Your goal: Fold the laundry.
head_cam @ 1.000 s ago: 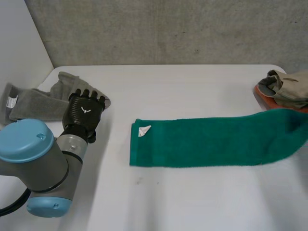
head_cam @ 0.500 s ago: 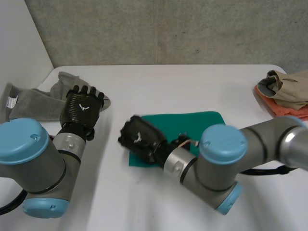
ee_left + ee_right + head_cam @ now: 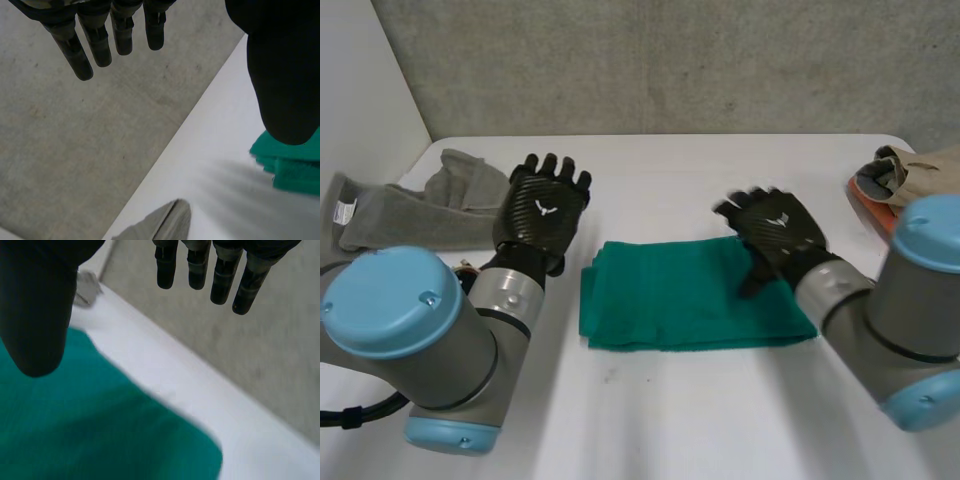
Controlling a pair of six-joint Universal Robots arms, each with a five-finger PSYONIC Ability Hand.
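A green towel (image 3: 695, 295) lies folded in half at the middle of the white table (image 3: 650, 420). My right hand (image 3: 775, 230) hovers open over the towel's far right corner, fingers straight and holding nothing. In the right wrist view its thumb (image 3: 35, 315) hangs above the green towel (image 3: 100, 435). My left hand (image 3: 542, 208) is open too, raised just left of the towel's far left corner. From the left wrist camera the hand (image 3: 285, 75) has spread fingers, and the towel's corner (image 3: 292, 167) lies under the thumb.
A grey towel (image 3: 415, 205) lies crumpled at the table's far left, and it shows to the left of my left hand. A heap of beige and grey laundry (image 3: 910, 180) sits on an orange cloth (image 3: 868, 208) at the right edge.
The right hand brought the towel's right end over to the left, folding it in half, then let go and drew back right. The left hand shifted forward towards the towel.
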